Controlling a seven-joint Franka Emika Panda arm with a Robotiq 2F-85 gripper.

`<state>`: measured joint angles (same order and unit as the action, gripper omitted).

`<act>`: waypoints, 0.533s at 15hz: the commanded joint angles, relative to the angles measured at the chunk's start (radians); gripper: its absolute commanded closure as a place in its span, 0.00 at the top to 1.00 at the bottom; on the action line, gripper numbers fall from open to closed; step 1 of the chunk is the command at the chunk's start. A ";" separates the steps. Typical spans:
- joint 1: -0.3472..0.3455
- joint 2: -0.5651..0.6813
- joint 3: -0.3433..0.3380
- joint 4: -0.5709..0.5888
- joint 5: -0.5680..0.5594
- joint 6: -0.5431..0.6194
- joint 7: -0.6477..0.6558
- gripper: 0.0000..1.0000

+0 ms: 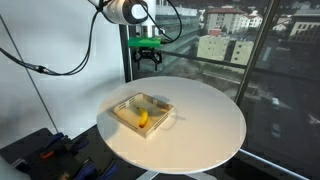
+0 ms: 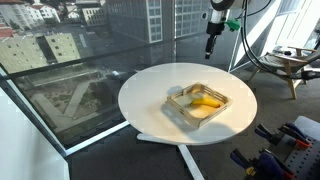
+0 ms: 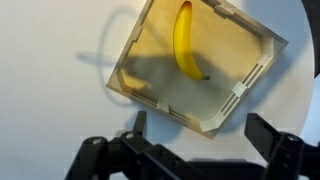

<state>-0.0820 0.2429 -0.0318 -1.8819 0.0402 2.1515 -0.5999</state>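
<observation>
Round white table (image 1: 205, 115) bears one tray (image 3: 160, 108) holding one banana (image 3: 183, 40); pincer (image 1: 148, 66) wide open, empty.

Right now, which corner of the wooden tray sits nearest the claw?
The tray corner at the bottom of the wrist view, just above the claw; the other three corners lie farther up the picture.
</observation>
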 commanded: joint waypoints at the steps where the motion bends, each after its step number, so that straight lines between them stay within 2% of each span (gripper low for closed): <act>1: -0.033 0.063 0.006 0.045 0.014 0.000 -0.016 1.00; 8: -0.062 0.153 0.017 0.043 -0.002 0.098 -0.004 1.00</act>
<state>-0.1307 0.3589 -0.0317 -1.8644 0.0403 2.2173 -0.5998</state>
